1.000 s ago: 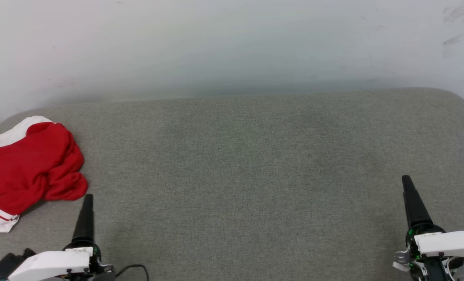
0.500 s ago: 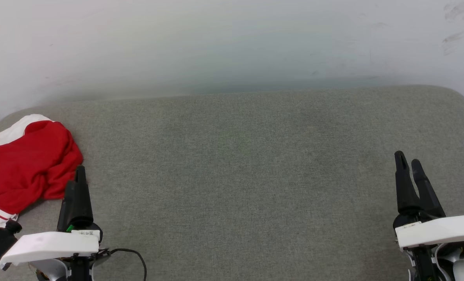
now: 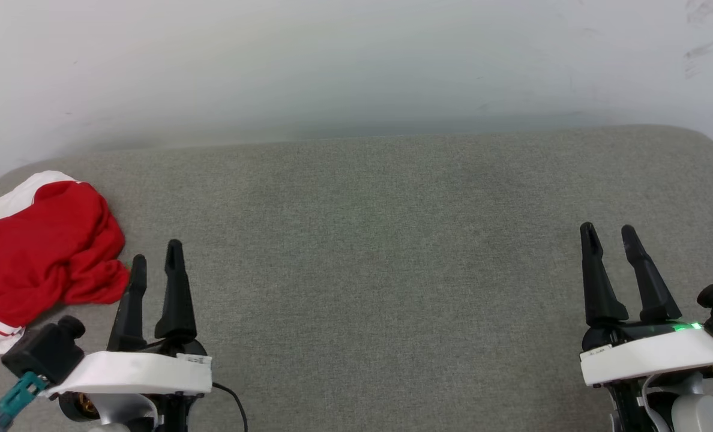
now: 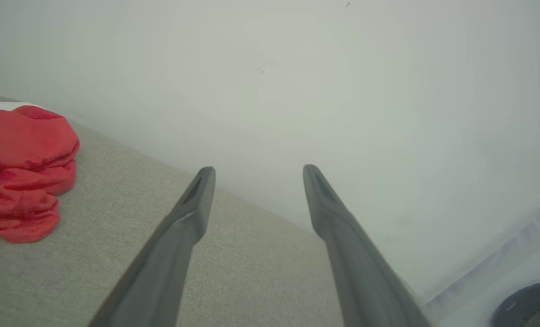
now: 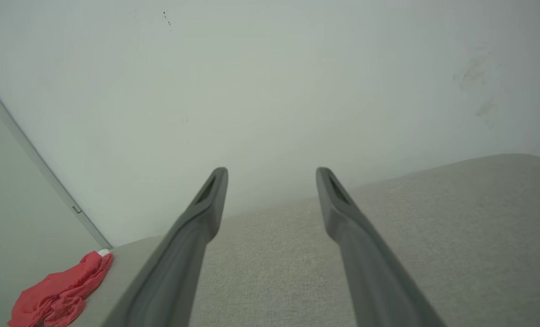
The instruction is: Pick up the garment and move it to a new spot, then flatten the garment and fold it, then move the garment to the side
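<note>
Head view: garment (image 3: 44, 252) bunched at cushion's (image 3: 362, 240) left end; your left gripper (image 3: 156, 255) hovers beside it, spread wide, presumably to grasp; right gripper (image 3: 607, 230), also wide, hangs well apart. Left wrist view: garment left of fingers (image 4: 192, 213). Right wrist view: garment far lower-left.

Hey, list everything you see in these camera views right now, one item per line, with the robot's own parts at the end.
garment: one, red jersey with white sleeves, crumpled at the cushion's far left
cushion: one, grey fabric, the work surface
wall: one, white, behind the cushion
left gripper: one, dark fingers, open, lower left, just right of the garment, holding nothing
right gripper: one, dark fingers, open, lower right over the cushion, holding nothing
</note>
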You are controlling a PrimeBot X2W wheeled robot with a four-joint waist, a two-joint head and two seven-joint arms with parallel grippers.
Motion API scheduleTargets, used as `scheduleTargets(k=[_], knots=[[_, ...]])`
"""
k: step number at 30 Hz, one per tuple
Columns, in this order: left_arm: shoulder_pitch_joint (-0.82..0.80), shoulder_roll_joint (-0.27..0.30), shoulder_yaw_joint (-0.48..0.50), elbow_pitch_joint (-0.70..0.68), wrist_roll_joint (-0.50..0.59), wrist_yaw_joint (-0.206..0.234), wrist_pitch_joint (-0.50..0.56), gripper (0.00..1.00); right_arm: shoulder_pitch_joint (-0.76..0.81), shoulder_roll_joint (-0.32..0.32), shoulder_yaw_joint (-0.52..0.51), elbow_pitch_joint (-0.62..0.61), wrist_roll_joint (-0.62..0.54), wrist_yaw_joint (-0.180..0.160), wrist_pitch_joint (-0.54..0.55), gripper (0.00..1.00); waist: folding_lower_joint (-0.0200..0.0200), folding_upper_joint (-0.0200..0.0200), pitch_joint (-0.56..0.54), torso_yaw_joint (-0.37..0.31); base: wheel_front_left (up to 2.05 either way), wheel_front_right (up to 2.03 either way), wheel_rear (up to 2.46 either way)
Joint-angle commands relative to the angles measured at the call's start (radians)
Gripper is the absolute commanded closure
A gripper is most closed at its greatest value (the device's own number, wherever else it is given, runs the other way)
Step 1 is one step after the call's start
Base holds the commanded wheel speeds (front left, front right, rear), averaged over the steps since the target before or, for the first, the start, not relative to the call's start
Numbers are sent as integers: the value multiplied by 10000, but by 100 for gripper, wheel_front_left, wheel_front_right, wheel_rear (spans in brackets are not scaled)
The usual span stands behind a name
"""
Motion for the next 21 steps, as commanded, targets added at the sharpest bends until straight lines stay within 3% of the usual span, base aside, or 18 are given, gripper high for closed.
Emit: scheduleTargets(k=[1, 7, 21], knots=[[-26, 29, -159, -296, 489, 75, -103, 0, -134, -6, -11, -218, -339, 18, -124, 0, -1, 0, 18, 1, 0, 0, 0], [-32, 376, -1030, -612, 1715, 613, -272, 0, -137, -5, 21, -289, -1401, 19, -296, 0, -1, 0, 81, 16, 0, 0, 0], [-66, 1781, -3590, -267, 3142, 2985, -654, 0, 5, -2, 234, -48, -3358, 19, -679, 0, -1, 0, 93, -22, 0, 0, 0]])
